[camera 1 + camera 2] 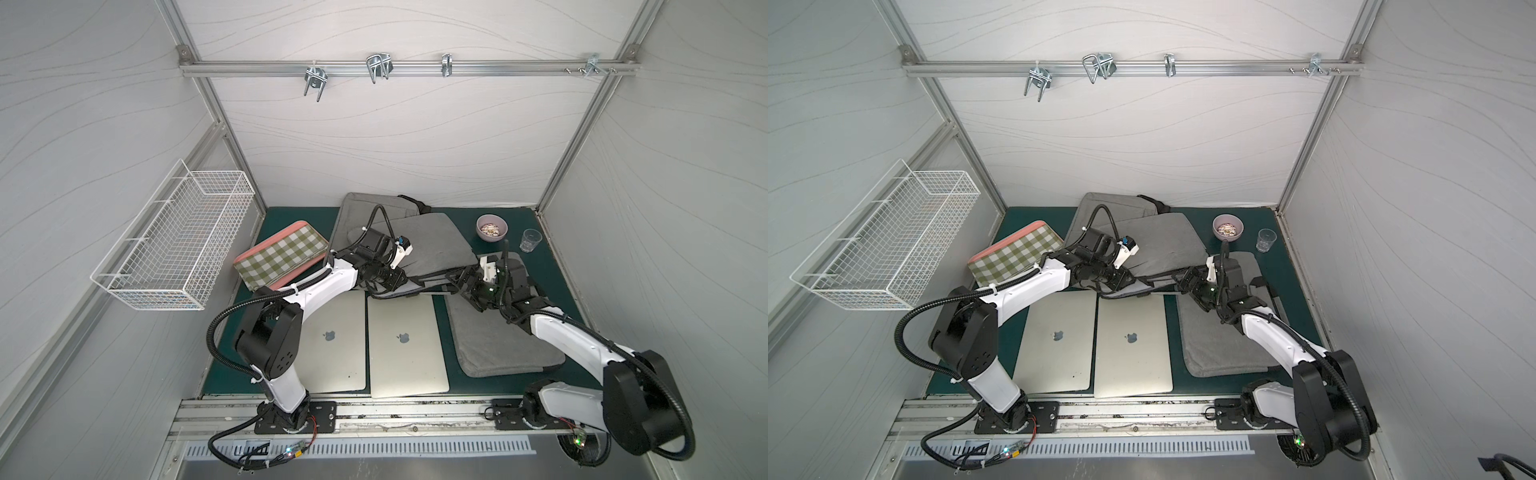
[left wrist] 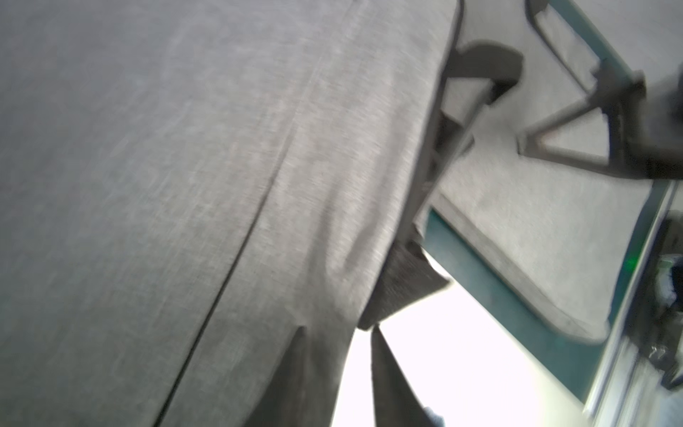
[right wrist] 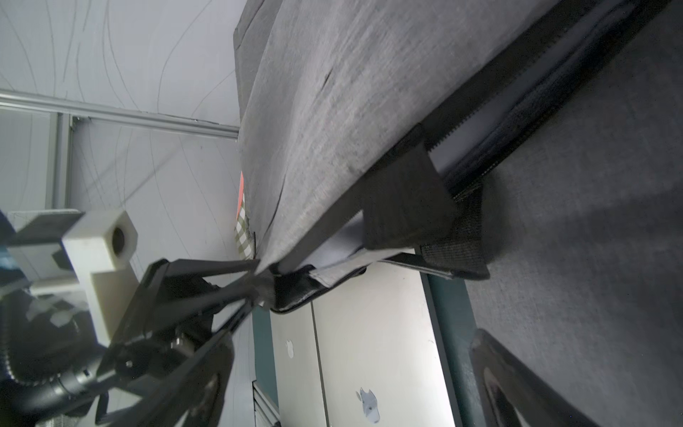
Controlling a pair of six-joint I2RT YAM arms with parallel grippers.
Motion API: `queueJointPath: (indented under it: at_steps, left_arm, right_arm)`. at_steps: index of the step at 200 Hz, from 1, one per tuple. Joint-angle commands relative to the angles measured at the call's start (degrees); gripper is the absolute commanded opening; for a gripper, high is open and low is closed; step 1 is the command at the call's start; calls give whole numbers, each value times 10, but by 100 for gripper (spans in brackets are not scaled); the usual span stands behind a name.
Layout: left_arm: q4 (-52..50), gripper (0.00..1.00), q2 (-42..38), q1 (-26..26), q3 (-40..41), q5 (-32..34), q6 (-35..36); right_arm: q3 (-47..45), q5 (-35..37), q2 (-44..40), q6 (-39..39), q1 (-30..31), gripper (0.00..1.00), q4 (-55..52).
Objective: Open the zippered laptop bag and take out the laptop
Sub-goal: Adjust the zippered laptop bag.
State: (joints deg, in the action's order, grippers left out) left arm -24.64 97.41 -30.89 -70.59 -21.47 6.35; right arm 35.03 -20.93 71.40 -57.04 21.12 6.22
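You are seeing the grey laptop bag [image 1: 428, 245] lying mid-way on the green mat [image 1: 291, 216], just behind two silver laptops [image 1: 332, 361] [image 1: 409, 365], each bearing an Apple logo [image 1: 402, 337]; its zipper is gaping along one edge, the left gripper [image 3: 255, 276] is touching its corner with its jaws slightly open, whether opening or not you cannot tell, and the right gripper [image 1: 456, 280] is hanging wide and empty beside it.

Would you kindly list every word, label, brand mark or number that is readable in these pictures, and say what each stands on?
Words or numbers: none can be read in any view.
Apple logo, a mark without lettering: on the lid of the left silver laptop.
Apple logo, a mark without lettering: on the lid of the right silver laptop.
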Motion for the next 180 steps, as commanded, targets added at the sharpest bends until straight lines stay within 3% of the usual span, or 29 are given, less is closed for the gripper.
queueJointPath:
  at_steps: [1,36,70,129,165,180]
  left_arm:
    - [-59,47,-25,-4,-21,-24,50]
    - [-102,60,-46,17,-44,5,50]
    - [-101,69,-30,87,-85,27,-70]
    - [-80,70,35,165,-116,97,-234]
    - [-59,70,81,194,-151,125,-269]
    - [-52,70,101,206,-170,131,-283]
  right_arm:
    - [25,12,29,-44,-2,99,36]
    - [41,21,67,-67,12,99,44]
    - [56,37,113,-96,37,97,65]
    - [86,65,196,-156,79,93,114]
    - [111,69,239,-181,98,91,136]
    - [112,80,248,-188,98,85,142]
